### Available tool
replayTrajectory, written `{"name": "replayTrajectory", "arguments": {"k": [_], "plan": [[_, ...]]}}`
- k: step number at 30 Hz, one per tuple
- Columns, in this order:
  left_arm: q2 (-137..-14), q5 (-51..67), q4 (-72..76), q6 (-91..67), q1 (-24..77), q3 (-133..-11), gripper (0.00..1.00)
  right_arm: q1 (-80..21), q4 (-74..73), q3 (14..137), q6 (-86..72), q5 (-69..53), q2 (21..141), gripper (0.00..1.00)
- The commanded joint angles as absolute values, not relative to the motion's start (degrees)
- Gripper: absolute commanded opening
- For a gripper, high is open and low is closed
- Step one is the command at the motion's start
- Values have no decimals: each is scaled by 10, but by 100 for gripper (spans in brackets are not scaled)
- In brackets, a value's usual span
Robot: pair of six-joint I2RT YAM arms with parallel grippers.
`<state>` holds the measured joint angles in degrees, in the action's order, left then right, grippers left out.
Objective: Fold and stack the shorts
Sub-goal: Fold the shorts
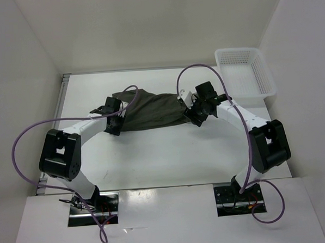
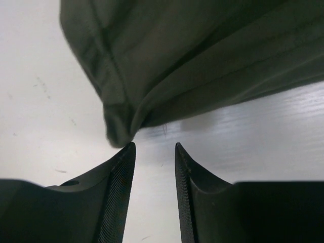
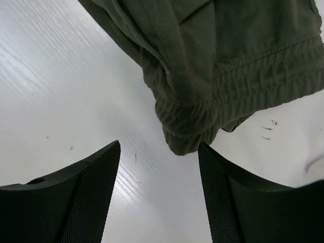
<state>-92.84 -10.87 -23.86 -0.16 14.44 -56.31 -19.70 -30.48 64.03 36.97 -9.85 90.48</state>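
The dark olive-green shorts (image 1: 151,110) lie folded in a long band across the middle of the white table. My left gripper (image 1: 116,125) is open at their left end; in the left wrist view its gripper (image 2: 155,147) sits just short of a hem corner of the shorts (image 2: 167,61), holding nothing. My right gripper (image 1: 195,117) is open at their right end; in the right wrist view its gripper (image 3: 159,146) is just below the gathered waistband corner of the shorts (image 3: 212,76), holding nothing.
A white plastic mesh basket (image 1: 245,72) stands at the back right of the table (image 1: 170,159). White walls close in the sides and back. Purple cables loop over both arms.
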Motion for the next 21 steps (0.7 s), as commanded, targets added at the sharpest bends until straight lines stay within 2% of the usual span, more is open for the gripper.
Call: {"name": "replayTrajectory", "arguments": {"k": [1,8,11,15,21], "plan": [[-967,-118,-224,0,142,-594,45,-201,-280,635,377,-86,913,68],[-991,-153,-204,0,129,-620,45,-201,-266,635,388,-68,935,64],[-982,-146,-243,0,124,-640,45,-201,-266,646,388,-68,940,61],[-958,-146,-255,0,118,-646,45,-201,-266,651,393,-68,946,54],[-988,-163,-243,0,88,-648,46,-201,-261,641,398,-68,952,53]]}}
